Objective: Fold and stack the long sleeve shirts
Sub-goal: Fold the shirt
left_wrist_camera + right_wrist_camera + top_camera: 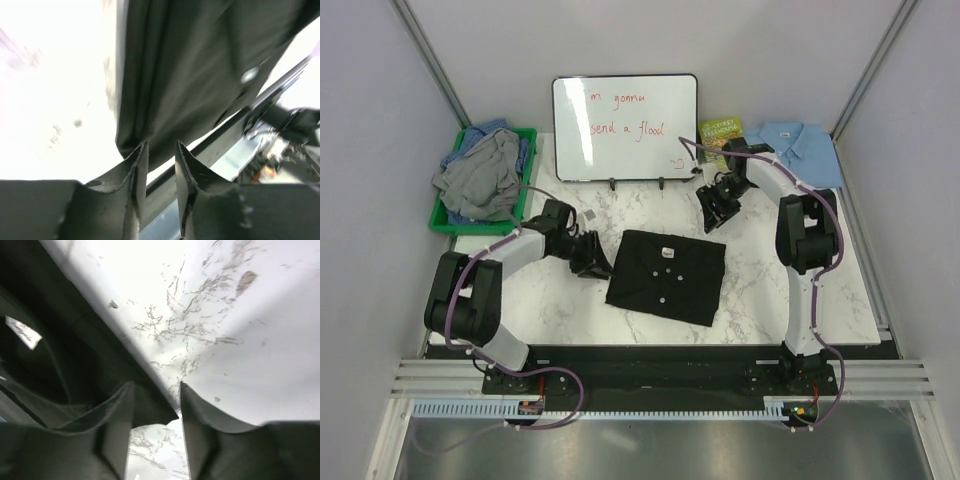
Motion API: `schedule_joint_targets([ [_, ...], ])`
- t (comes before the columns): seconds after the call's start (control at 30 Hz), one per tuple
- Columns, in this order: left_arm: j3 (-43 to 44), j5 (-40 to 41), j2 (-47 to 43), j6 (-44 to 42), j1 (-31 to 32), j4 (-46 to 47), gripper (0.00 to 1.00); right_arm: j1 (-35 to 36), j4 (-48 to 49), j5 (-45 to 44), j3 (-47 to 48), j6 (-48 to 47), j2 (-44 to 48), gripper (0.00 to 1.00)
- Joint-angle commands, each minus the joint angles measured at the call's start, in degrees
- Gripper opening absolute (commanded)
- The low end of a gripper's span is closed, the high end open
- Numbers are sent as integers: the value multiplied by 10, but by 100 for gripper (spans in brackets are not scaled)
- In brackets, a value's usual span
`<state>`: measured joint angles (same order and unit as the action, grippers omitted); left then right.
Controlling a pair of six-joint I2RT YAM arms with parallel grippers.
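A black shirt [667, 277] lies folded flat in the middle of the tabletop [770, 290]. It makes a neat dark square, a bit crooked, with small pale buttons [664, 268] on top.

The left gripper [588, 257] is low down at the left edge of the black shirt. Its two fingers [137, 167] stand a little apart, and nothing is between them. The shirt's folded edge is right at the tip of one finger (it looks like it touches, but it is hard to be sure).

The right gripper [714, 207] is near the back right corner of the black shirt. Its fingers are apart too, and it holds nothing. From its own camera the corner of the dark cloth shows through the gap, with the white marble beside it.

A light blue shirt [800, 150] with a collar lies flat in the back right corner of the tabletop. A green bin [470, 228] sits at the back left corner. A grey shirt [480, 178] is piled in it, with some blue cloth [478, 134] behind it.

A whiteboard [625, 125] with red writing stands at the back edge. A green book [720, 135] lies between it and the light blue shirt.
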<state>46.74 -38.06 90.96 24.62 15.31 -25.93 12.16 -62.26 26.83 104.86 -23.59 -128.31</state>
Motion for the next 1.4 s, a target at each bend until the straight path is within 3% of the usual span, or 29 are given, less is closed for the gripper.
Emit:
schedule_joint_targets([
  [0.0, 65, -41, -25, -18, -16, 56, 38, -26, 32, 25, -7, 26, 92, 54],
  [0.07, 98, -72, -20, -47, -12, 60, 39, -44, 56, 54, -70, 43, 161, 54],
  [0.23, 149, -126, 25, -97, 23, 41, 40, -40, 71, 251, -236, 80, 279, 48],
  [0.37, 177, -107, 95, -78, 41, 33, 39, 14, 91, 285, -322, 90, 290, 46],
  [0.5, 192, -61, 175, -66, 24, 31, 34, 37, 140, 269, -375, 117, 240, 45],
  [0.73, 169, -22, 192, -68, -32, 20, 27, 15, 134, 131, -321, 82, 132, 44],
  [0.9, 120, -87, 96, -94, -39, 43, 34, 14, 95, 117, -236, 41, 156, 45],
  [1.07, 88, -102, 38, -55, -44, 66, 35, 14, 74, 80, -178, 20, 185, 45],
  [1.17, 76, -97, 48, -20, -49, 81, 26, 27, 90, 105, -168, 40, 209, 45],
  [1.27, 65, -106, 62, 7, -57, 113, 15, 52, 138, 77, -178, 86, 224, 45],
  [1.37, 76, -111, 78, 1, -59, 120, 14, 50, 166, 41, -191, 150, 217, 47],
])
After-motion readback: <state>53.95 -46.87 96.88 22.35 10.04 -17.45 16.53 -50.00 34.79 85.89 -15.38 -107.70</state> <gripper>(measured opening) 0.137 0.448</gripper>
